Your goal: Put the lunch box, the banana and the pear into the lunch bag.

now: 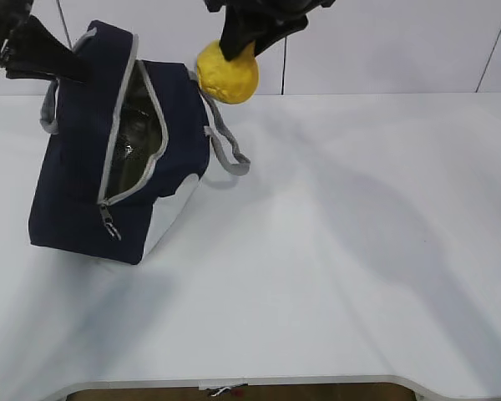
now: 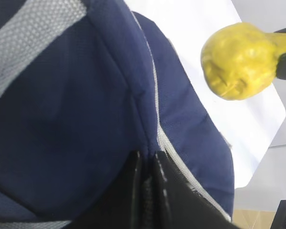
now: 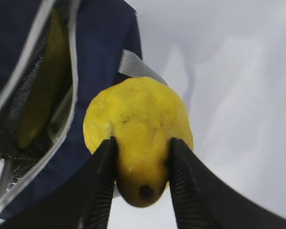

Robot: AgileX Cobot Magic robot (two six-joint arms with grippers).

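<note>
Right gripper point(image 3: 140, 160): jaws closed partway on the pear point(image 3: 138, 138), one black ribbed finger point(image 3: 102, 183) on each side of its narrow end, both pressed to the skin.
Pear: held in the air, clear of the table point(image 1: 334, 276), its broad end pointing away from the fingers; a small dark dot shows at the gripped end (stem or blossom end, I cannot tell which). In the exterior view it hangs just beyond the upper right corner of the bag point(image 1: 108, 175), near the grey strap point(image 1: 227, 146) on that side, not over the opening.
Left gripper point(image 2: 145, 191): two black fingers pinched nearly together on a fold of the bag's navy fabric beside the zipper tape; it has hold of the bag's top edge at the far left corner.
Bag: stands on the table, tilted, its top panel unzipped, the dark olive-green inside showing through the gap. The zipper pull point(image 1: 109, 221) hangs at the lower end of the opening.
Banana point(image 3: 45, 81): a long yellow shape lies inside the bag, seen through the opening in the right wrist view.
Lunch box: not made out in any view; the bag's dark inside hides whatever else is in there.
Table: white, bare to the right of the bag.
</note>
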